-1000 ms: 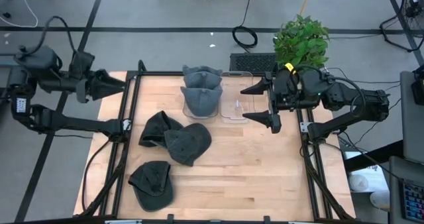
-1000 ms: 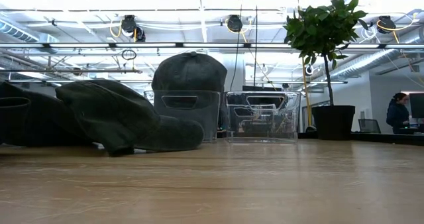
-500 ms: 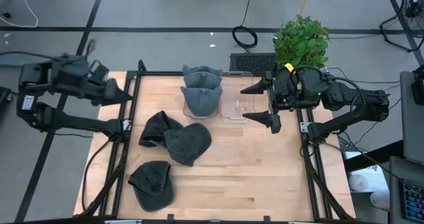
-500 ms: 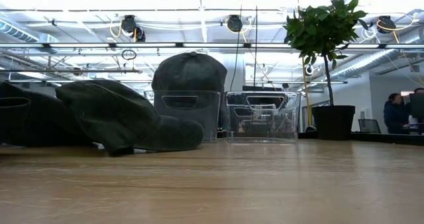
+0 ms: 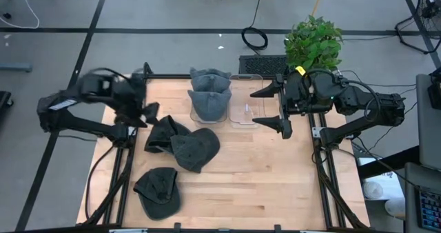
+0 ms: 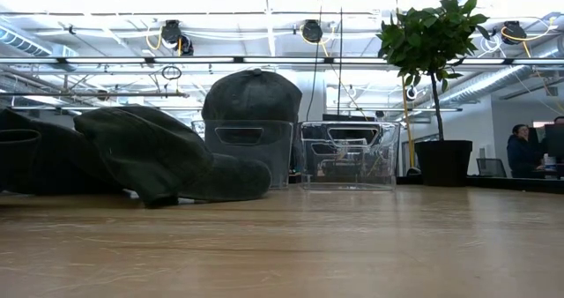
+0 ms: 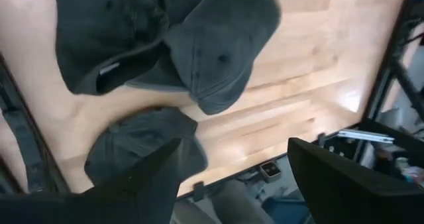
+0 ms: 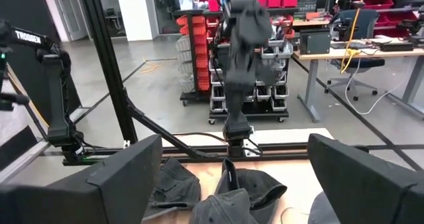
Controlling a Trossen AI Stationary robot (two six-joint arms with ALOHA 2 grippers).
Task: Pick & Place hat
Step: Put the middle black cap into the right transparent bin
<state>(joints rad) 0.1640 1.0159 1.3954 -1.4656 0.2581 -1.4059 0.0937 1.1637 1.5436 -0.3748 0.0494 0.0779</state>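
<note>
Several dark grey caps are in view. Two overlapping caps (image 5: 182, 142) lie crown up at the table's left middle, and in the left wrist view they show as a darker cap (image 7: 99, 38) and a greyer cap (image 7: 218, 45). A third cap (image 5: 157, 191) lies near the front-left corner (image 7: 142, 144). More caps (image 5: 209, 95) sit stacked in a clear bin at the far edge. My left gripper (image 5: 147, 112) hovers open above the table's left edge, just left of the overlapping pair (image 7: 232, 184). My right gripper (image 5: 274, 107) hangs open at the table's right side, beside an empty clear bin (image 5: 247, 109).
A black frame rail (image 5: 131, 157) runs along the table's left edge below my left arm. A potted plant (image 5: 313, 40) stands beyond the far right corner. Bare wood (image 5: 262, 178) fills the table's near right half. In the low view the caps (image 6: 150, 152) and bins (image 6: 348, 155) stand ahead.
My left arm has swung from outside the table's left edge toward the right, crossing the frame rail, and has tipped down until it looks onto the overlapping caps. Its gripper stays open. The caps and my right arm have kept still.
</note>
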